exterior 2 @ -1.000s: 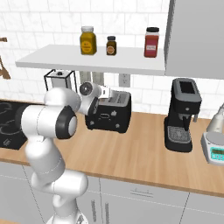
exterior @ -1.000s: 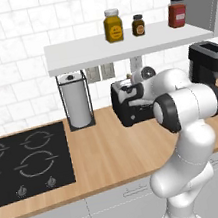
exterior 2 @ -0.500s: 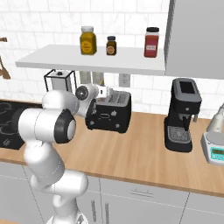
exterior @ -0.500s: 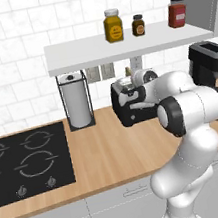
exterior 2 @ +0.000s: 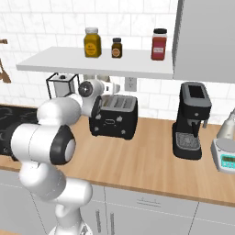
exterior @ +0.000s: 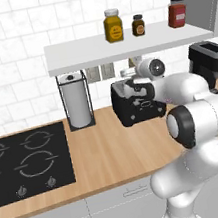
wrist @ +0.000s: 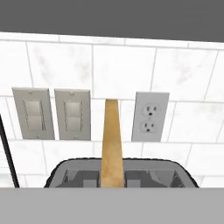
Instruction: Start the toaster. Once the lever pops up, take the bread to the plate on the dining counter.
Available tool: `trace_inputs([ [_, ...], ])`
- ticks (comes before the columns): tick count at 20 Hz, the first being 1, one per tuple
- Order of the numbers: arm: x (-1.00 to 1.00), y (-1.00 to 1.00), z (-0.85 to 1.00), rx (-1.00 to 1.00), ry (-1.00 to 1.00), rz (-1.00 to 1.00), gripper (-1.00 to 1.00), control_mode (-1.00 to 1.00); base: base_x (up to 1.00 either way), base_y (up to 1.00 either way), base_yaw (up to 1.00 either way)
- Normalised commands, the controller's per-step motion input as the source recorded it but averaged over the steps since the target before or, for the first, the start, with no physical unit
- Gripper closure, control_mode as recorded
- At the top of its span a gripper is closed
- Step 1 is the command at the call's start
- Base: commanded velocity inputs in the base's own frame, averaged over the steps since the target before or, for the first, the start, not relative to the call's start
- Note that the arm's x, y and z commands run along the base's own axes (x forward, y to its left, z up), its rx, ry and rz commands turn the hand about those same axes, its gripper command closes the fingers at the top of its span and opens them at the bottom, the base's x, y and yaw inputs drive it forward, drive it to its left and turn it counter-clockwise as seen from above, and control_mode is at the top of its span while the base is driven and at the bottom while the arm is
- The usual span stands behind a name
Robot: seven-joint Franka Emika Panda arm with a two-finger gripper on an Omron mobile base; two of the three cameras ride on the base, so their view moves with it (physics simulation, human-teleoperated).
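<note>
With jaws clamped on the bread [wrist: 111,144], the gripper [exterior: 138,82] is lifting it above the toaster [exterior: 136,102] slots, higher than a second ago. Bread is leaving the toaster; behind it sit wall outlets [wrist: 150,117]. Next: carrying to plate.

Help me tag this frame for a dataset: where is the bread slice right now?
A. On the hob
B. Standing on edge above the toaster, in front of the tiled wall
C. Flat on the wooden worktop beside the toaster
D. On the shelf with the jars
B: in the hand view the bread rises edge-on over the toaster, between the wall switches and the outlet.
</note>
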Motion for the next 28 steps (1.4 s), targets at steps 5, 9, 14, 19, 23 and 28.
trace_inputs([
  [5, -0.64, 0.0, 0.3, 0.0, 0.16, -0.01, 1.0, -1.0, 0.0, 0.0, 0.0],
  [9, -0.78, -0.01, 0.09, 0.0, 0.1, 0.0, 1.0, -1.0, 0.0, 0.0, 0.0],
  [14, -0.98, 0.0, 0.0, 0.0, 0.0, 0.0, 1.0, -1.0, 0.0, 0.0, 0.0],
  [19, -0.93, 0.0, 0.01, 0.0, 0.0, 0.0, 1.0, -1.0, 0.0, 0.0, 0.0],
  [23, -0.79, 0.07, 0.12, 0.0, 0.05, -0.01, 1.0, -1.0, 0.0, 0.0, 0.0],
  [28, -0.75, 0.06, 0.09, 0.0, 0.03, 0.0, 1.0, -1.0, 0.0, 0.0, 0.0],
])
